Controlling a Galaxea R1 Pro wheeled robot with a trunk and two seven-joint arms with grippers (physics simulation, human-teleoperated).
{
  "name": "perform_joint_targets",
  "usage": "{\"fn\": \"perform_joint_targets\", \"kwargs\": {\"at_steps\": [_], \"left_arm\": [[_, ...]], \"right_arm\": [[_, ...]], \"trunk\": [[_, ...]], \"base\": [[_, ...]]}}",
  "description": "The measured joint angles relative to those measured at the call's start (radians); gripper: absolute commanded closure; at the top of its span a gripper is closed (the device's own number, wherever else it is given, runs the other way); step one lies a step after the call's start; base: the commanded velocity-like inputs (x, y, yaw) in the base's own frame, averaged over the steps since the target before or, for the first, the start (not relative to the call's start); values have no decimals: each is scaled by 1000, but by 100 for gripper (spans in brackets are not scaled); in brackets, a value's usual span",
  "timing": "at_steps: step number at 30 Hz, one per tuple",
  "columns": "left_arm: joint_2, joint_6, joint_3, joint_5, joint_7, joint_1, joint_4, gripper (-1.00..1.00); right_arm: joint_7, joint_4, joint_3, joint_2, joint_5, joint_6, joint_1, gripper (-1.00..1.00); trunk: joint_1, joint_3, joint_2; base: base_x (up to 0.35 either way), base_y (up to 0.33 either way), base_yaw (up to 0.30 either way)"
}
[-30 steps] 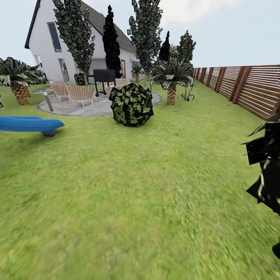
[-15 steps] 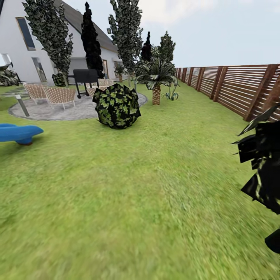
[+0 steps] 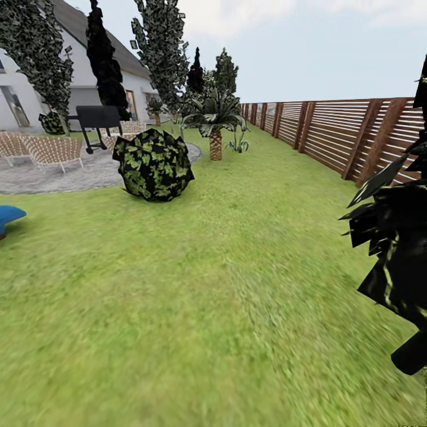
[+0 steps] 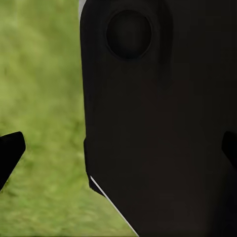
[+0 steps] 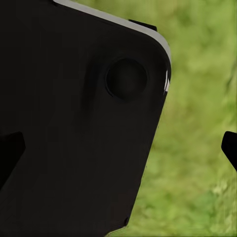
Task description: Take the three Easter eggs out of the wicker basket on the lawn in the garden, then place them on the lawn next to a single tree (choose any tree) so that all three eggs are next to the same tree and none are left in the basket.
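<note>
Transit step by my read: I'm driving the base over the short green yellow-patched lawn [image 3: 196,296], no brown wicker basket or painted eggs to point at, so next I need to keep scanning til the basket turns up.

Head view: round dark-green leafy bush [image 3: 153,165] ahead-left, grey round paved patio [image 3: 71,172] w/ pale lattice chairs [image 3: 50,150] and black grill [image 3: 98,118] beyond, short rough-trunk palm [image 3: 214,127], brown slat fence [image 3: 332,133] on the right. Black-green angular leaf planes [image 3: 397,255] crowd close on my right; may snag that side.

L wrist view: left gripper [image 4: 118,148] fingertips wide apart, nothing between, dark robot body panel [image 4: 158,123] beyond.

R wrist view: right gripper [image 5: 118,148] likewise wide, empty, grass past it.
</note>
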Motion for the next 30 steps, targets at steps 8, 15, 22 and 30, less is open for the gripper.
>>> {"fn": "perform_joint_targets", "kwargs": {"at_steps": [8, 15, 22, 30], "left_arm": [[0, 0, 0, 0, 0, 0, 0, -100], [0, 0, 0, 0, 0, 0, 0, -100], [0, 0, -1, 0, 0, 0, 0, -100], [0, 0, -1, 0, 0, 0, 0, -100]], "right_arm": [[0, 0, 0, 0, 1, 0, 0, -100], [0, 0, 0, 0, 1, 0, 0, -100], [0, 0, 0, -2, 1, 0, 0, -100], [-1, 1, 0, -1, 0, 1, 0, -100]], "trunk": [[0, 0, 0], [0, 0, 0], [0, 0, 0], [0, 0, 0]], "base": [[283, 135, -252], [283, 135, -245], [283, 135, -39], [283, 134, -1]]}}
